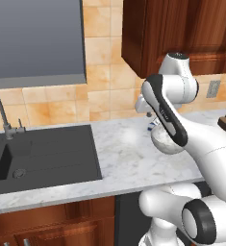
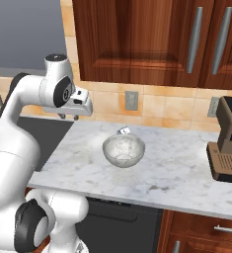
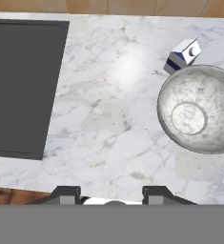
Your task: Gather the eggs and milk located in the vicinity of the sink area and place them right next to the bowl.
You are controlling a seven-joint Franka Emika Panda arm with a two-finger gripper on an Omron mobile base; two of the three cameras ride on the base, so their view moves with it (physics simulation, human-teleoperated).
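Note:
The silvery bowl point(image 3: 199, 109) point(image 2: 123, 150) point(image 1: 165, 143) stands on the marble counter. A small white-and-blue milk carton point(image 3: 184, 55) point(image 2: 123, 131) lies just behind it, close to its rim. My gripper point(image 3: 111, 196) point(image 2: 69, 116) hangs high above the counter, between the dark sink point(image 3: 23, 86) point(image 1: 37, 153) and the bowl. Its fingers point(image 3: 68, 194) are open, with nothing between the tips. In the left base view my own arm hides the hand.
A curved grey faucet point(image 1: 1, 115) rises behind the sink. A brown coffee machine point(image 2: 228, 143) stands at the counter's right end. Dark wood wall cabinets point(image 2: 152, 39) hang above. Bare marble point(image 3: 113, 109) lies between sink and bowl.

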